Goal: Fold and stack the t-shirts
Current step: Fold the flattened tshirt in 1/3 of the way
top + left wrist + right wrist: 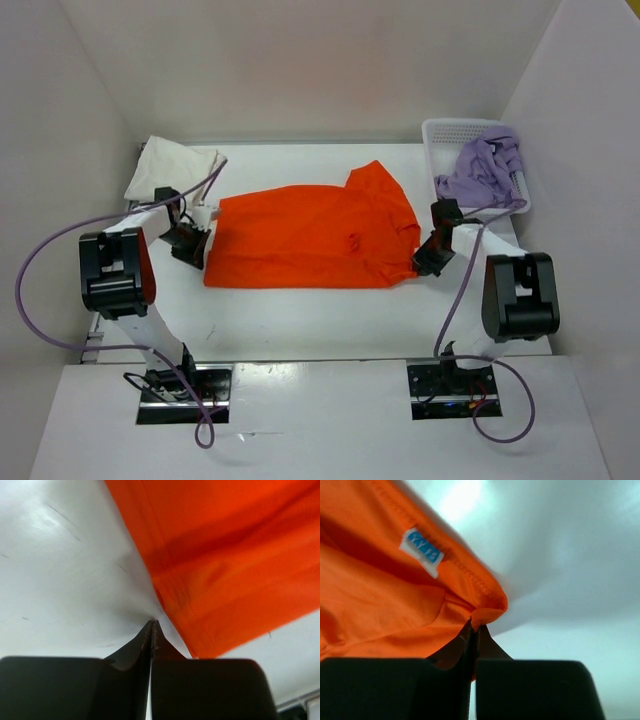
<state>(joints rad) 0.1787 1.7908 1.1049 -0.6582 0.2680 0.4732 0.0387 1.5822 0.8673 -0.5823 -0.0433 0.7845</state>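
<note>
1. Fingertips (pixel 457 650) of the right gripper (pixel 472 624) were pressed shut on a fold of the bright orange t-shirt (pixel 310 240), a soft cloth garment. They held it just beside the stitched neck seam and its small white-and-blue label (pixel 421 550).
2. The left gripper (pixel 152 625) had its fingers closed tight as well. The shirt's left edge ran just beside their tips, which were shut on nothing over bare table.
3. The orange t-shirt lay spread across the middle of the white table (pixel 320 320), with one gripper at each end.
4. The step in hand seemed to be a fold of this shirt. Doing it well would call for the left gripper to open and grasp the shirt's edge first, then both grippers rising together, level, with the cloth kept taut between them, and slowly enough that the cloth did not slip out.
5. Open table showed along the near side of the shirt, which looked like the freest room for a sweep.
6. At the far left, the cream-white cloth t-shirt (pixel 170 165) lay folded flat near the left arm. At the far right, the white perforated plastic basket (pixel 450 130) held the heaped lavender purple t-shirt (pixel 485 170), near the right gripper. Both were edges to steer round.
</note>
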